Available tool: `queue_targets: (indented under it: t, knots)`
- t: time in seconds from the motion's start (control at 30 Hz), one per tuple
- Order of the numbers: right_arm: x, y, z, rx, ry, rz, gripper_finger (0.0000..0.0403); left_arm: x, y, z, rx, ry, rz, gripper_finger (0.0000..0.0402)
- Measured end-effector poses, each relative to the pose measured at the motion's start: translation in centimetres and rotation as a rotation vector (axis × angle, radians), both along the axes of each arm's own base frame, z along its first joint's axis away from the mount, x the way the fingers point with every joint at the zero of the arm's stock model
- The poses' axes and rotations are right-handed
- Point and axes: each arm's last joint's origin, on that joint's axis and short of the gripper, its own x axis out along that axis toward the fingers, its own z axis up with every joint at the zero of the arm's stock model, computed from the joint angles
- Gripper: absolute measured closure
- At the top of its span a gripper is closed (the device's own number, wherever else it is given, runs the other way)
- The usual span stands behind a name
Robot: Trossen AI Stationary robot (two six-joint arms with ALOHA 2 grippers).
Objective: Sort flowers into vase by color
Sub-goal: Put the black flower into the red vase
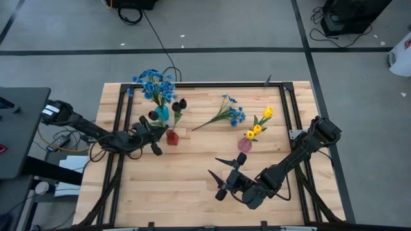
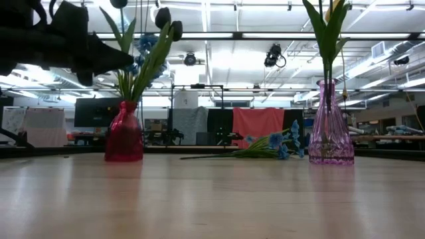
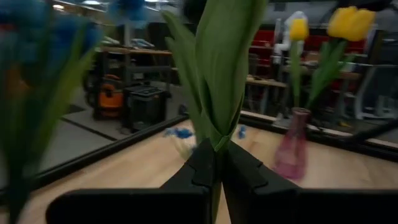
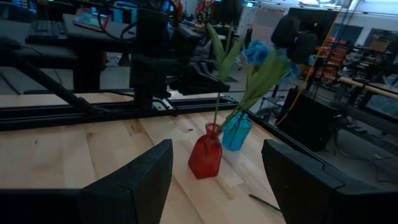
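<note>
Dark tulips are what I'm busy with: my left gripper has its fingers pressed together on their green stem, holding it upright so it feeds straight down the neck of the red vase, just beside the teal vase on the left side of the table. My right gripper hangs with its fingers spread and empty over the near middle of the table, probably waiting for its turn.

I count three vases: red, teal and, to the right, a pink vase. The teal one holds the blue flowers, the pink one three yellow tulips. One loose blue sprig lies flat between the vases, not yet sorted.
</note>
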Motion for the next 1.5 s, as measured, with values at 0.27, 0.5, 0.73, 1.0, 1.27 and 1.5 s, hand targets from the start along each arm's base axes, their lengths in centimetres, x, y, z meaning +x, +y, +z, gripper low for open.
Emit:
queue_targets:
  t: [0.27,0.5,0.73,1.0,1.27,1.5]
  knots:
    - [0.2,0.0,-0.1,0.007,0.021,0.061,0.0146,3.0,-1.2,0.9,0.018,0.040,-0.060,0.0378]
    - [-0.7,0.8,0.0,-0.034,0.043,0.069,0.0151,5.9,-2.4,1.0,0.012,0.053,-0.122,0.0378]
    - [-3.2,1.4,2.1,-0.044,0.040,0.069,0.0151,9.4,-3.8,0.5,-0.001,0.065,-0.185,0.0378]
    - [-5.9,1.2,3.4,-0.015,0.073,0.100,0.0152,14.7,-6.0,0.1,0.003,0.031,-0.299,0.0378]
    - [-7.9,1.5,3.6,0.024,0.077,0.121,0.0152,19.1,-7.8,-0.5,0.034,0.019,-0.376,0.0378]
    - [-8.8,2.1,3.4,-0.017,0.113,0.157,0.0152,19.8,-8.1,-0.4,0.099,0.042,-0.411,0.0372]
